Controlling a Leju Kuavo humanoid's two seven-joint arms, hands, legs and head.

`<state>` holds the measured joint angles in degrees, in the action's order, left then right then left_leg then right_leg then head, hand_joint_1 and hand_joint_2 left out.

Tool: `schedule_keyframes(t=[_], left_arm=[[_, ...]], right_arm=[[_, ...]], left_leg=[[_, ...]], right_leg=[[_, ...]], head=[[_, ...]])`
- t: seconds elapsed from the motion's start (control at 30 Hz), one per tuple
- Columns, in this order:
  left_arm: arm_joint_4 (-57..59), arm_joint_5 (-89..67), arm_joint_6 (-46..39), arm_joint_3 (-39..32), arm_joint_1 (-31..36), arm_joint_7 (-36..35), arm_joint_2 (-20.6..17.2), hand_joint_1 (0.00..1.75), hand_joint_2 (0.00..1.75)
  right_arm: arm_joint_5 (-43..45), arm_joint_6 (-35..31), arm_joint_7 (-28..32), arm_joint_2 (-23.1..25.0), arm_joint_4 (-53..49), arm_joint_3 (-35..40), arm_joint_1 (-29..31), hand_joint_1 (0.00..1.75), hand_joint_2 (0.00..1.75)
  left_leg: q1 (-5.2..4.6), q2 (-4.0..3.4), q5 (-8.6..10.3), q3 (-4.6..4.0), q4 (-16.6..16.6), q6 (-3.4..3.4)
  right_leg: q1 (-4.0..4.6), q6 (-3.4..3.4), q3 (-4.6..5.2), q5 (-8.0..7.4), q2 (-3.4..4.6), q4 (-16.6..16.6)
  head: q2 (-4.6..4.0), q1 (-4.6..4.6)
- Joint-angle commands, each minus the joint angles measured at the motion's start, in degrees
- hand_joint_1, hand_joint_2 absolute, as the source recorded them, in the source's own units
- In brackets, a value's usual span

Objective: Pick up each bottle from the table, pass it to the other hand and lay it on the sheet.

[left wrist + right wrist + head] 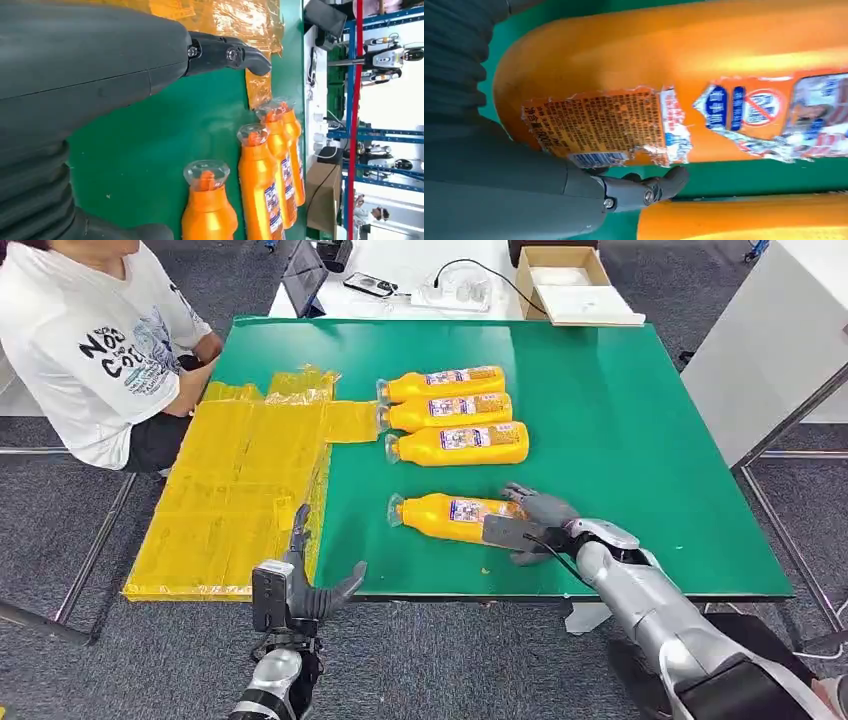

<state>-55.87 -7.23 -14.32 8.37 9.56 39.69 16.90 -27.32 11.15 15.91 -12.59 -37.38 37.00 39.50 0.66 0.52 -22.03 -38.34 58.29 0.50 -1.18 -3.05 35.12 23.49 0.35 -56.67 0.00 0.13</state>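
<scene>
Nearest bottle (455,517) lies on its side on the green table (640,440), cap toward the yellow sheet (240,490), well right of it. Right hand (530,525) rests at its base, fingers on both sides; whether it grips cannot be told. Three more bottles (450,415) lie farther back, nearer the sheet. Left hand (300,585) hovers at the sheet's near corner, fingers spread, holding nothing. A person (100,350) sits beyond the sheet.
</scene>
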Motion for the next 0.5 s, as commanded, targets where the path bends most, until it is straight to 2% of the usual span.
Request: schedule_keyframes(t=[0.03, 0.07, 0.1, 0.5], left_arm=[[4.22, 0.39, -0.07, 0.88, 2.37, -0.58, 0.52, 0.00, 1.75], [4.00, 0.43, -0.16, 0.84, 2.21, -0.60, 0.53, 0.00, 1.75], [3.83, 0.44, -0.13, 0.84, 2.08, -0.63, 0.52, 0.00, 1.75], [3.66, 0.42, -0.11, 0.87, 1.92, -0.66, 0.53, 0.00, 1.75]], right_arm=[[-0.75, -3.45, 0.45, 4.82, 7.75, 2.78, 1.49, 1.40, 1.75], [-0.81, -4.74, 1.08, 5.03, 7.00, 2.39, 0.77, 1.66, 1.75], [-0.81, -5.55, 1.45, 5.16, 6.49, 1.95, 0.28, 1.75, 1.75], [-0.76, -6.37, 1.97, 5.07, 5.74, 1.54, -0.45, 1.75, 1.75]], left_leg=[[0.02, -0.06, -0.08, 0.23, -0.03, 0.00], [0.02, -0.16, -0.14, 0.39, -0.04, -0.01], [0.03, -0.21, -0.18, 0.48, -0.04, -0.01], [0.03, -0.08, -0.10, 0.33, -0.02, 0.01]], right_leg=[[0.04, 0.10, -0.22, 0.05, 0.01, 0.05], [0.06, 0.15, -0.36, 0.09, 0.08, 0.07], [0.08, 0.19, -0.44, 0.11, 0.10, 0.08], [0.06, 0.12, -0.30, 0.09, -0.01, 0.06]], head=[[0.00, 0.00], [0.00, 0.00], [0.00, 0.00], [0.00, 0.00]])
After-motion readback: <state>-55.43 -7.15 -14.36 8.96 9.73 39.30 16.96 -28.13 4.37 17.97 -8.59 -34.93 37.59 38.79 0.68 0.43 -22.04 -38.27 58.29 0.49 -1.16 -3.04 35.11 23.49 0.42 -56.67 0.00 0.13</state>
